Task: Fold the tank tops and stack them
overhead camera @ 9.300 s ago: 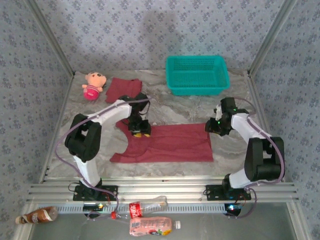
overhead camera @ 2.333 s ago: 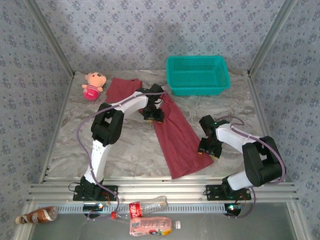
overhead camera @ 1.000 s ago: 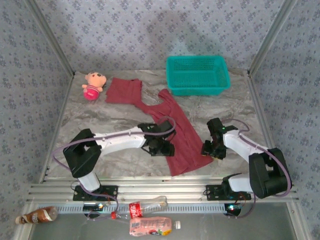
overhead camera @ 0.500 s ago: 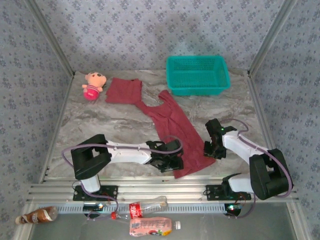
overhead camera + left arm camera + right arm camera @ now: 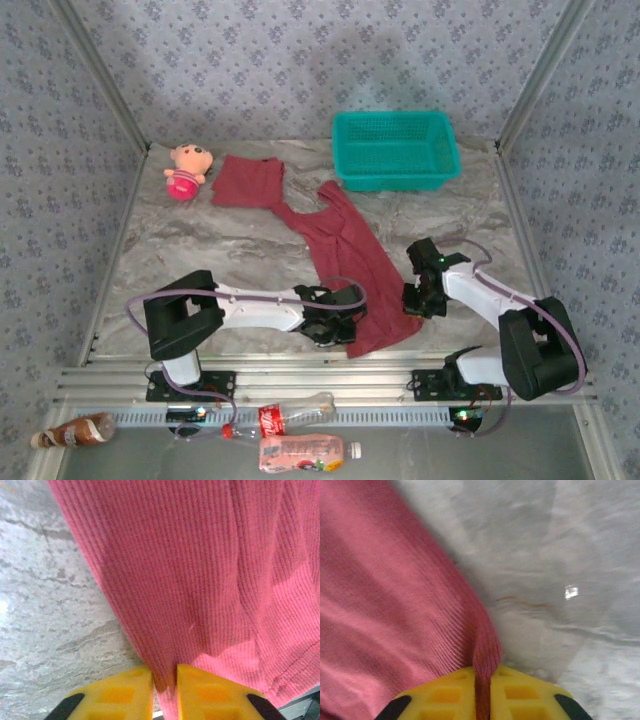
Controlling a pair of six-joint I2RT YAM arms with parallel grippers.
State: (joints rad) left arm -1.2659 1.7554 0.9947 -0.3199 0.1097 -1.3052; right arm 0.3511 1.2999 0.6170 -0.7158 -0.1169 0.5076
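Tank tops lie on the marbled table [image 5: 200, 250], two of them in dark red. The long tank top [image 5: 350, 255] runs as a narrow strip from its strap end at the far left down to a wider hem close to the table's near edge. Behind it at the far right stands the teal basket [image 5: 395, 150]. The folded tank top [image 5: 248, 182] sits at the far left, and the strip's strap end appears to touch its near corner. A pink doll [image 5: 186, 170] rests just beside that.

The left gripper [image 5: 164, 677] is closed on the long tank top's left edge near the hem, with ribbed cloth pinched between its yellow fingers. The right gripper [image 5: 482, 680] is likewise clamped on a thin ridge of the right edge.

Both holds look shallow, so a quick lift could let the knit slip out on one side and skew the fold. Either pinch may have caught only the upper layer, which would open the strip. Dragging toward the far left could also push the strap end into the folded one and rumple it.
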